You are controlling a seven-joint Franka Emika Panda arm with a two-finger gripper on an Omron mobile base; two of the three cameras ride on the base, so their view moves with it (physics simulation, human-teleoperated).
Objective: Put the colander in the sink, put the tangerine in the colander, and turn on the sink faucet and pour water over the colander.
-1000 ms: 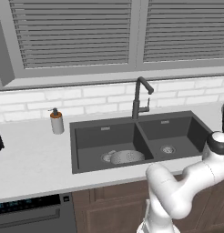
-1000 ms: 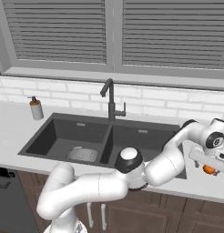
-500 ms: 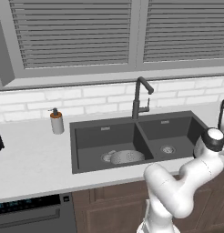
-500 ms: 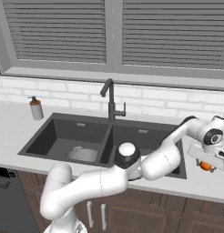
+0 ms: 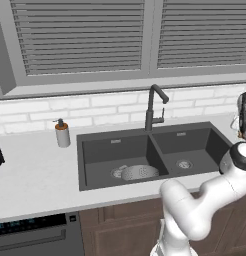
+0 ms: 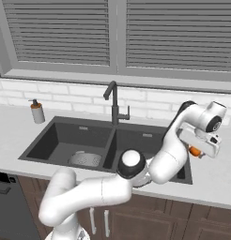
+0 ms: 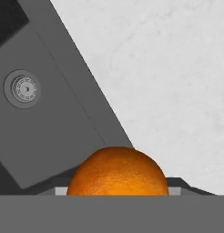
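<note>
Sink (image 5: 160, 150), dark charcoal and double-basined, is set into the pale counter (image 5: 35, 175) below the shuttered window (image 5: 80, 40), and a round metal drain (image 7: 23, 88) is seen in its right basin in the hand view. At the back of the sink, above the divider between the basins, the slim dark sink faucet (image 5: 154, 106) is mounted, with its angled spout tilted toward the right. The colander (image 5: 139, 172) is placed in the left basin, near the front and close to the divider, upright on the basin floor. A small soap pump bottle (image 5: 62, 133) is stood on the counter to the left of the sink, close beside it.

The arm is stretched across the front of the sink to the right, and the gripper (image 6: 198, 149) is held above the counter just beyond the sink's right edge. The tangerine (image 7: 117, 172) is seen directly at the gripper, low in the centre of the hand view, with the sink rim and the counter behind it; in the right base view a sliver of it (image 6: 196, 151) is shown beneath the hand. The fingertips themselves are hidden, so whether the fruit is clamped between them or merely lies at them cannot be told.
</note>
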